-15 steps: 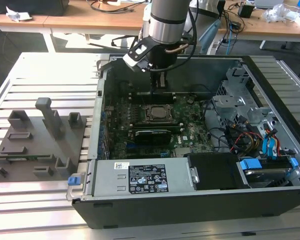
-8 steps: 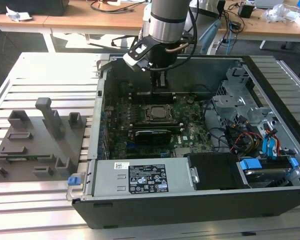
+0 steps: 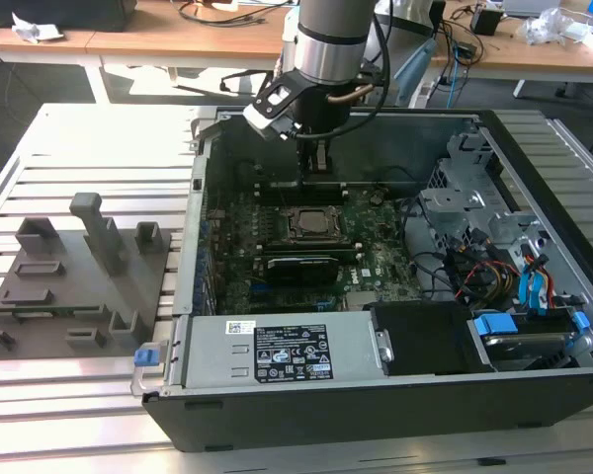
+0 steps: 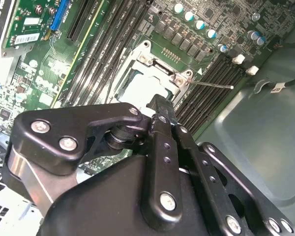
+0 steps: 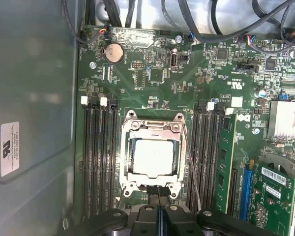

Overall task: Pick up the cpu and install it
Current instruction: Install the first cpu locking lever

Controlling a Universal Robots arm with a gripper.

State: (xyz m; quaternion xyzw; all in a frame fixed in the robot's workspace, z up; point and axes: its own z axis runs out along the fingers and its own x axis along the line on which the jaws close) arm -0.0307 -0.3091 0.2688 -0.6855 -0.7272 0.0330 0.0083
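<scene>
Hovering end effector (image 3: 316,170): fingers closed together, empty, just above socket frame (image 5: 153,125)
cpu (image 5: 155,157): lying flat inside socket frame
Risk: lever (image 5: 192,172) looks unlatched; any downward push could skew cpu

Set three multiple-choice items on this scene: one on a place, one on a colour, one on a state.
1. The cpu lies: A between the jaws; B in the socket frame; C outside the case.
2. The motherboard is: A green; B red; C white.
3. The jaws of the gripper are: A wide open; B shut, empty; C shut on the cpu.

Answers:
1. B, the frame surrounds the chip.
2. A, the board is green in every view.
3. B, the jaws meet with nothing between them.
</scene>
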